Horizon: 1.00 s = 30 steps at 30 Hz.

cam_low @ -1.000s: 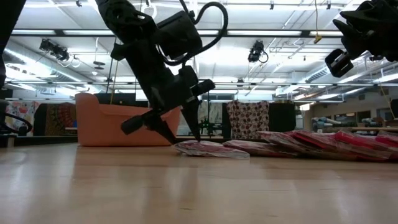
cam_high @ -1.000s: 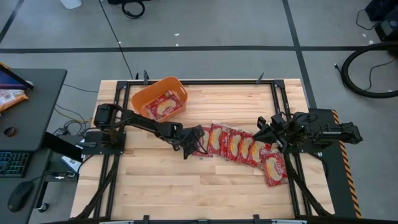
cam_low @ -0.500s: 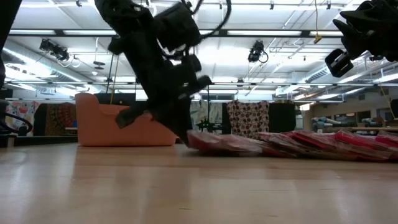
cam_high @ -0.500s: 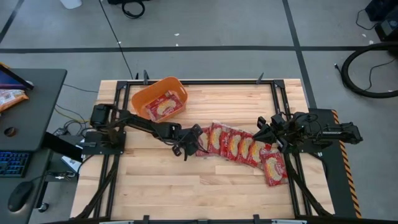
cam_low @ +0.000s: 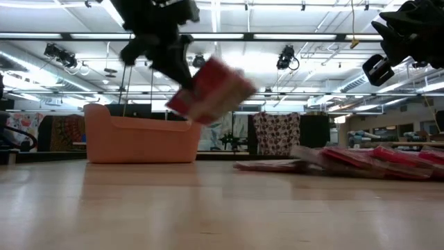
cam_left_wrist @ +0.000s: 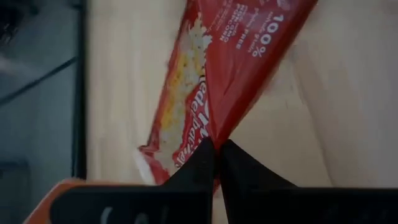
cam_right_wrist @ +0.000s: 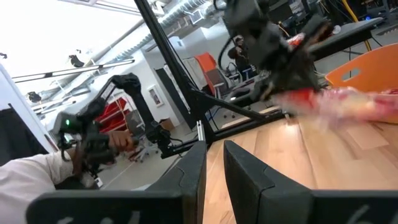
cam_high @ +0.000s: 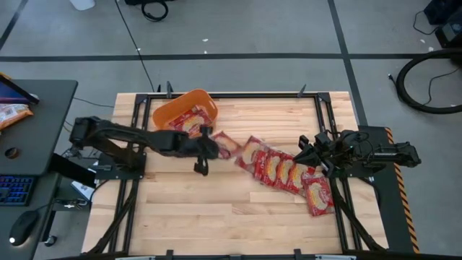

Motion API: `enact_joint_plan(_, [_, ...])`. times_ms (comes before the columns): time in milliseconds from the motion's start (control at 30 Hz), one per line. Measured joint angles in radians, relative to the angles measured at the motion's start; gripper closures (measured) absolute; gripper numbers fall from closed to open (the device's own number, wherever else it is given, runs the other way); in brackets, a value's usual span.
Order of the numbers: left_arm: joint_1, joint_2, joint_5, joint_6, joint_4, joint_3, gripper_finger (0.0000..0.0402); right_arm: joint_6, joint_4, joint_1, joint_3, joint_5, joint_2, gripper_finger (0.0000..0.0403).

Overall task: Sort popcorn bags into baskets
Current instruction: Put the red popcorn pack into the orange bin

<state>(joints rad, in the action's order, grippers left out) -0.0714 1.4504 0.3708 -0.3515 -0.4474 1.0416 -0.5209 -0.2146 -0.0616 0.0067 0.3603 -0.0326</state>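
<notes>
At the left rear of the table sits the orange plastic tub-like basket [cam_high: 186, 110], rectangular with rounded corners, with at least one red packet already lying inside it. Just beside its near-right corner the left gripper [cam_high: 204, 146] is raised off the wood with its two dark fingers pinched on the edge of one flat glossy red popcorn bag [cam_high: 222, 144]; the low view shows that bag [cam_low: 209, 90] hanging tilted in the air above the basket's rim height, probably so it can clear the wall and drop in. In the left wrist view the fingertips meet on the packet [cam_left_wrist: 230, 68], gripping a thin margin. To the right, the remaining glossy red popcorn bags [cam_high: 278, 167] lie overlapped in a slanting row on the wooden tabletop [cam_high: 216, 217], one [cam_high: 317, 196] set apart at the near end. Farthest right, the right gripper [cam_high: 303, 153] waits above the row's end, its fingers slightly parted, holding nothing
</notes>
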Motion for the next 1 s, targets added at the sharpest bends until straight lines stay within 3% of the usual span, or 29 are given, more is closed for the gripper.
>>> enact_joint_plan(100, [0.011, -0.081, 0.020, 0.109, 0.024, 0.000, 0.0387, 0.000, -0.001, 0.000, 0.000, 0.000, 0.000, 0.0341])
enact_joint_plan(200, [0.032, -0.149, 0.134, 0.231, 0.024, 0.002, 0.0387, 0.000, -0.001, 0.000, 0.000, 0.000, 0.000, 0.0341])
enact_joint_plan(300, [0.064, -0.183, 0.283, 0.350, -0.038, 0.002, 0.0387, 0.000, -0.006, 0.000, 0.000, 0.000, -0.001, 0.0341])
enact_joint_plan(367, [0.092, -0.191, 0.331, 0.435, -0.121, 0.002, 0.0387, 0.000, -0.008, 0.000, 0.000, 0.000, -0.002, 0.0341])
enact_joint_plan(633, [0.245, -0.130, 0.252, 0.738, -0.393, 0.001, 0.0383, 0.000, -0.034, 0.000, 0.000, 0.000, -0.008, 0.0341])
enact_joint_plan(1000, [0.401, 0.068, 0.178, 0.759, -0.464, 0.001, 0.0381, 0.000, -0.042, 0.000, 0.000, 0.000, -0.008, 0.0341])
